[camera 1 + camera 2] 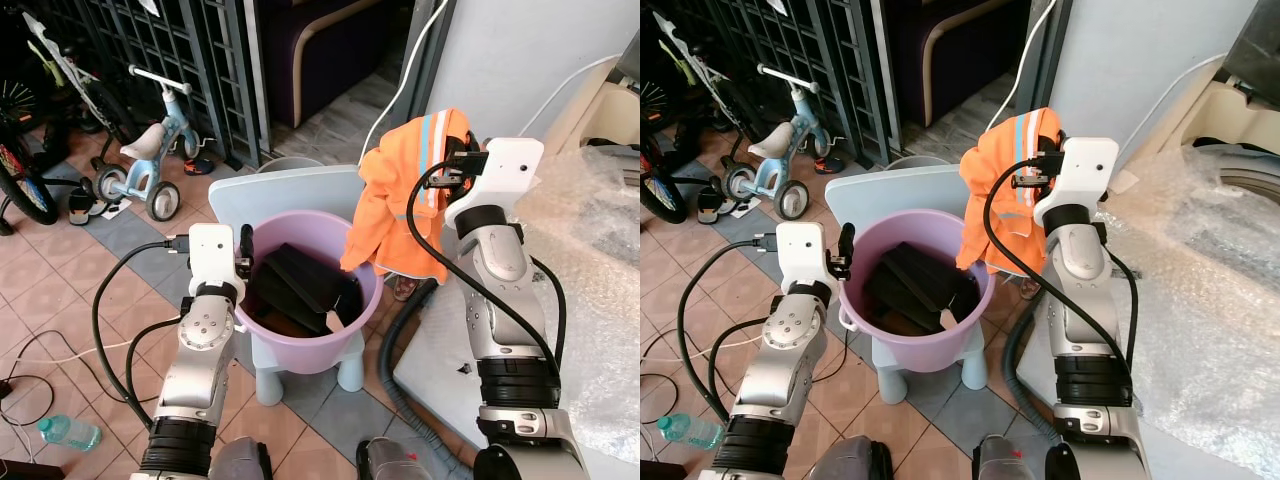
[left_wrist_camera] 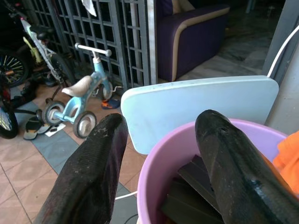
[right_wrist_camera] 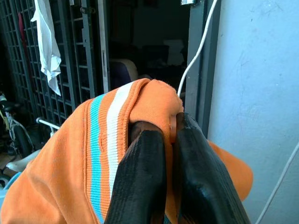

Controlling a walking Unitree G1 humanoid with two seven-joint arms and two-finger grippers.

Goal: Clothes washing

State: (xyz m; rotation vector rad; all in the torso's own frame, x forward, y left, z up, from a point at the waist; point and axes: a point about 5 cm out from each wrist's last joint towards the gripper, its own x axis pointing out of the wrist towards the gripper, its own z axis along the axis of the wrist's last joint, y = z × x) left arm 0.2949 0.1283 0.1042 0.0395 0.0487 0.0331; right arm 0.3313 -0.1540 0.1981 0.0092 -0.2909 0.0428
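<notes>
Head views: right gripper (image 1: 458,150) holding an orange garment (image 1: 400,200) aloft, cloth hanging over the far right rim of a purple bucket (image 1: 300,345). Bucket sitting on a pale blue chair (image 1: 285,195), holding dark items (image 1: 300,285). Left gripper (image 1: 244,250) hovering at the bucket's left rim. Standing behind, at left: a kid's trike (image 1: 150,160). Lying on the tiles at lower left: a water bottle (image 1: 68,432).

Left wrist view: 2 black fingers (image 2: 93,172) spreading wide, gripping nothing, straddling the bucket rim (image 2: 154,163), with the chair back (image 2: 196,105) beyond.

Right wrist view: 2 fingers (image 3: 145,182) pressing together, pinching a fold of the garment (image 3: 88,154), striped white and teal.
</notes>
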